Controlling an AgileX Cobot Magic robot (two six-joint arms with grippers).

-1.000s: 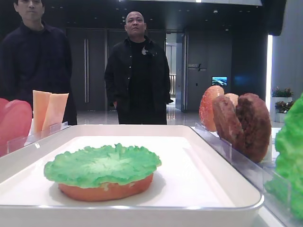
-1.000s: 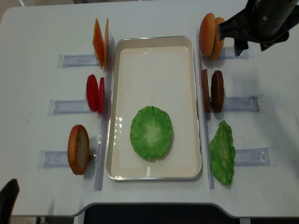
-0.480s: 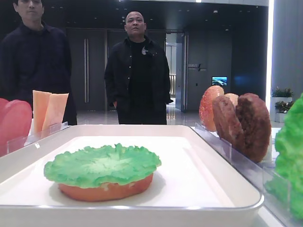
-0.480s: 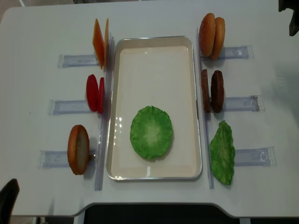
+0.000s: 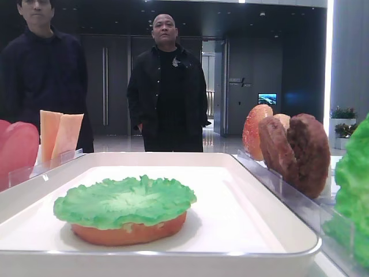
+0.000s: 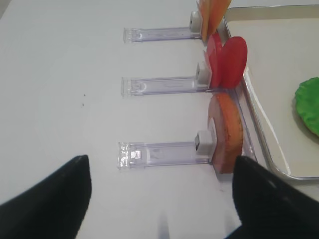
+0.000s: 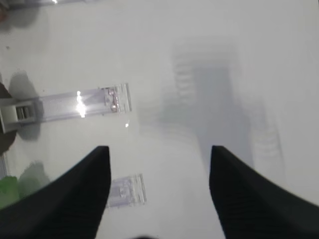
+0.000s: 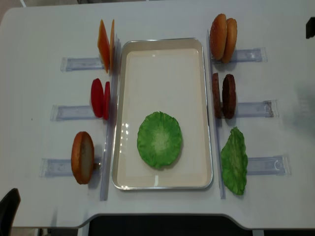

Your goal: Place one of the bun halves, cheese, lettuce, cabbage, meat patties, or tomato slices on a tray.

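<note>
Right wrist view: my right fingers (image 7: 159,194) stand well apart with nothing between them, hovering over bare tabletop (image 7: 224,59); beyond my left-hand fingertip lie two clear plastic racks (image 7: 79,105), and a sliver of green shows at the far left edge. In the left wrist view my left fingers (image 6: 162,199) are likewise spread wide and empty, and straight ahead of them a bun half (image 6: 227,130) stands on edge in its rack, clear of the tray's (image 6: 259,144) rim; past it stand the tomato slices (image 6: 227,62), then the cheese (image 6: 212,11). From overhead, the tray sits in the middle of the tabletop, and on it, toward the near end, lies the lettuce (image 8: 159,139) flat on top of a bun half (image 5: 130,232). Right of the tray, more bun halves (image 8: 223,37), the meat patties (image 8: 224,95) and a second lettuce leaf (image 8: 234,161) stand in their racks.
</note>
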